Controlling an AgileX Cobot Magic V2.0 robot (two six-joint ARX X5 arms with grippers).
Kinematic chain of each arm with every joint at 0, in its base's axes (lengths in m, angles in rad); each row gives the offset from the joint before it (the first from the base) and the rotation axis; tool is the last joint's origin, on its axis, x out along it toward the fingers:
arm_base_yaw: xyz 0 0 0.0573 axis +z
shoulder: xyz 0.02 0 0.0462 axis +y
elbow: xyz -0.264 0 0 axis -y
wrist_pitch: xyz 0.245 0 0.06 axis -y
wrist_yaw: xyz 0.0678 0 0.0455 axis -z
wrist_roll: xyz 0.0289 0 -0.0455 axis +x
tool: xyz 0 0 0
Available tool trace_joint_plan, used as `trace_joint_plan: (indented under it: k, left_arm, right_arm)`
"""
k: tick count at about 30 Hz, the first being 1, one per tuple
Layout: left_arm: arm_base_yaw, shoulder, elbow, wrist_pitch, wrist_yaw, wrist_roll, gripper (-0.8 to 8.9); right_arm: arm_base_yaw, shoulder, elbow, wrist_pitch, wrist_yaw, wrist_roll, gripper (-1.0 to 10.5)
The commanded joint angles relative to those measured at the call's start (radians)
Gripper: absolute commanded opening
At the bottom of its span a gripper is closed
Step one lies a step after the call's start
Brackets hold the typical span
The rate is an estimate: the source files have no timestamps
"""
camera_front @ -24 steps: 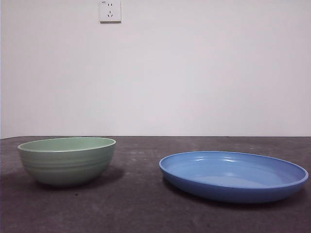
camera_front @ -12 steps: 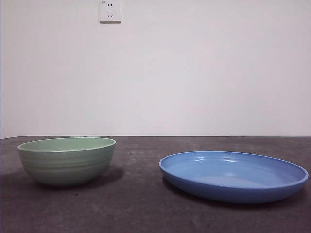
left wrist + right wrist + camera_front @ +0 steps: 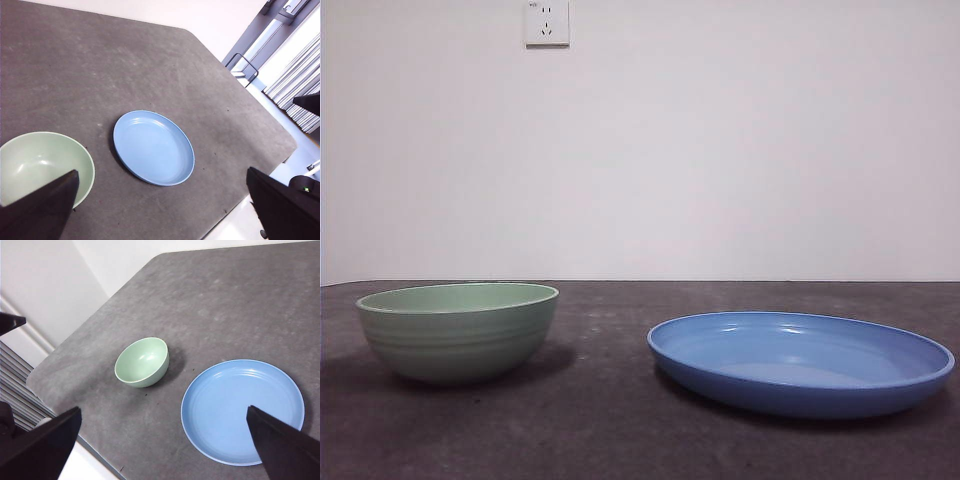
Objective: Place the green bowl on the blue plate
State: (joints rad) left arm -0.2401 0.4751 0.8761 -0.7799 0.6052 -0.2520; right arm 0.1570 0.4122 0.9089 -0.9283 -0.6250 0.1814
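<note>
The green bowl stands upright and empty on the dark table at the left of the front view. The blue plate lies flat and empty to its right, a clear gap between them. Both arms are high above the table and out of the front view. My left gripper is open, well above the bowl and the plate. My right gripper is open, high above the plate, with the bowl apart from it.
The grey table has rounded corners and an edge close to the bowl. A white wall with a socket stands behind the table. The other arm's black tip shows at the left wrist view's side.
</note>
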Motion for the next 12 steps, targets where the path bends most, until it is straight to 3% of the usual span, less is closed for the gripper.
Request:
trace_joint_plan:
  k: [1, 5, 12]
  left_arm:
    - [-0.003, 0.003, 0.017, 0.010, 0.005, 0.012, 5.64]
    - [-0.003, 0.010, 0.017, 0.008, -0.008, 0.014, 5.63]
    - [-0.002, 0.133, 0.017, -0.084, -0.134, -0.020, 5.63]
  right_arm:
    - [0.003, 0.005, 0.016, 0.008, 0.001, -0.010, 6.2]
    - [0.004, 0.005, 0.016, 0.008, 0.000, -0.010, 6.2]
    - [0.004, 0.005, 0.016, 0.008, -0.003, -0.010, 6.2]
